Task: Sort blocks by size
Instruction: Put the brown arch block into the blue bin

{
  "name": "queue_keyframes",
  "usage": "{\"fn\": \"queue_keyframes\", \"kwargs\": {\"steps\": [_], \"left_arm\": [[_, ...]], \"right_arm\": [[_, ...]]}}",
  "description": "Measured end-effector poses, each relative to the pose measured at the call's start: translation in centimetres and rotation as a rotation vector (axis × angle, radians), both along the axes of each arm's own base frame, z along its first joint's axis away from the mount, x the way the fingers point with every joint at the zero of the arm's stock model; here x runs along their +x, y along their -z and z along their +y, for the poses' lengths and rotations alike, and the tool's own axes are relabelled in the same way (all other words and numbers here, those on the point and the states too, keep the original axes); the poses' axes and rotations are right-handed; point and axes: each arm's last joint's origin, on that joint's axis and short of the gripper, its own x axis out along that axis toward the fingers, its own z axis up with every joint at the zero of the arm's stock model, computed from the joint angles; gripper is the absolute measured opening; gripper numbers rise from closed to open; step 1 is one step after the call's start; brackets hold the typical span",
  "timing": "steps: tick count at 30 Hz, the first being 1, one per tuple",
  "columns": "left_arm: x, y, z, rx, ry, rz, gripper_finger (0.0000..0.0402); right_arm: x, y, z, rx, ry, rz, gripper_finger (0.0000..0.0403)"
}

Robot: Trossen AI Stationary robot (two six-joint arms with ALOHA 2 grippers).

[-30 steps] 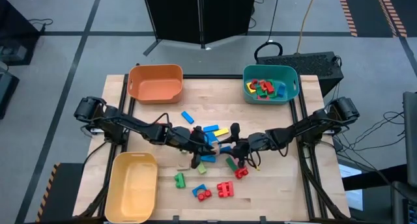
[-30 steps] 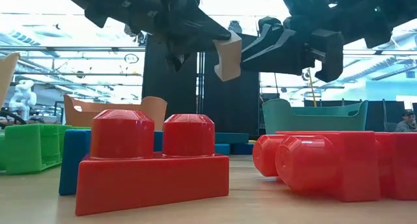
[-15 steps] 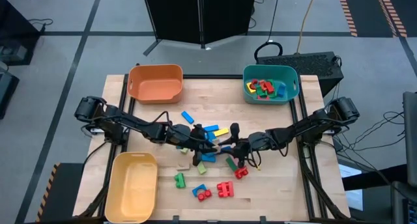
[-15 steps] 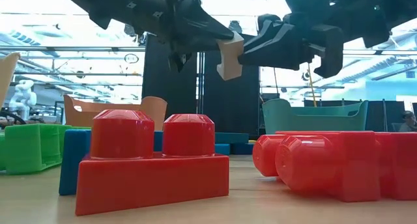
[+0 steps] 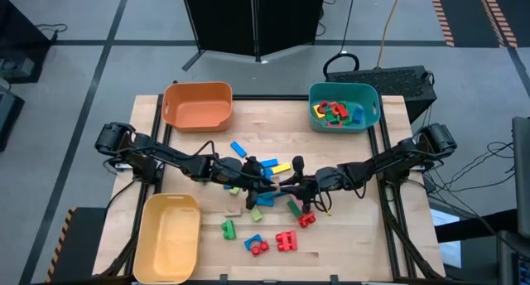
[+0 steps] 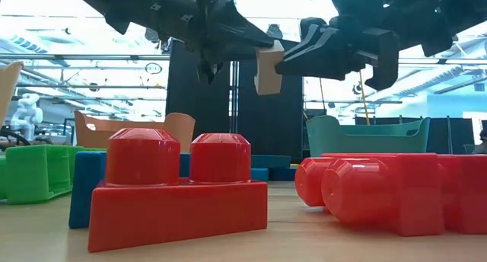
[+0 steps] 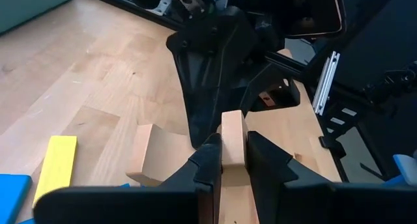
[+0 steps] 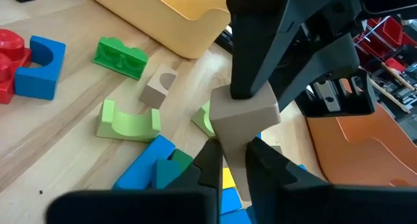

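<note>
A plain wooden block (image 6: 268, 68) hangs in the air over the middle of the table, between my two grippers. My left gripper (image 7: 231, 149) comes from the table's left and is shut on it. My right gripper (image 8: 233, 149) comes from the right and is shut on its other end. Coloured blocks lie below and around them: a blue bar (image 5: 238, 148), a yellow bar (image 5: 281, 167), a green piece (image 5: 228, 229) and red studded bricks (image 6: 179, 190). A second wooden piece (image 8: 159, 87) lies flat on the table. My left gripper pinches the wooden block's two flat faces (image 7: 232, 129) between its two fingers, reaching nearly level from the table's left. The block is lifted clear of the table. My right gripper pinches the block's opposite end (image 8: 236, 138) between its two fingers, nearly level from the table's right, facing the left fingers (image 8: 260, 48).
An orange bin (image 5: 197, 105) stands at the far left. A teal bin (image 5: 344, 105) at the far right holds several blocks. A yellow bin (image 5: 168, 235) stands at the near left. Loose blocks crowd the table's middle and near side.
My right gripper has taken hold of the free end of the wooden block, which my left gripper keeps in the air in the same place. Neither arm has travelled.
</note>
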Motion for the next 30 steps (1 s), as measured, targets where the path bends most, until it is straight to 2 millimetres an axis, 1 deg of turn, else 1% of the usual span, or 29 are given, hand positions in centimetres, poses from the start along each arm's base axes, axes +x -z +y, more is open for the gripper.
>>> {"fn": "queue_keyframes", "kwargs": {"steps": [2,7,9,11,17,20,22,25,30], "left_arm": [[0.0,0.0,0.0,-0.003,-0.001,0.0,0.0052],[0.0,0.0,-0.1,-0.003,-0.003,-0.003,0.0054],[0.0,0.0,-0.1,0.0,-0.01,-0.004,0.0064],[0.0,0.0,0.0,-0.007,-0.022,-0.004,0.0085],[0.0,0.0,0.1,0.008,-0.018,0.001,0.0166],[-0.3,-0.3,0.1,0.009,0.015,0.013,0.0192],[-0.8,-0.8,0.3,0.028,0.026,0.038,0.02],[-1.8,-1.7,0.7,0.057,0.018,0.079,0.0203],[-3.8,-3.6,0.9,0.15,-0.064,0.081,0.0203]], "right_arm": [[0.0,0.0,0.0,-0.003,-0.004,0.001,0.0016],[0.0,0.0,0.0,0.005,0.025,-0.004,0.0016],[0.0,0.0,0.0,0.016,0.032,-0.005,0.0016],[0.0,0.0,0.0,0.023,0.036,-0.005,0.0016],[0.0,0.0,0.0,0.048,0.043,-0.007,0.0016],[0.0,-0.1,-0.1,0.034,0.091,-0.014,0.0017],[0.0,-0.1,-0.3,0.016,0.14,-0.012,0.0017],[-0.2,-0.2,-0.6,0.002,0.178,-0.008,0.0017],[-0.7,-0.9,-2.0,0.01,0.232,0.032,0.0017]]}}
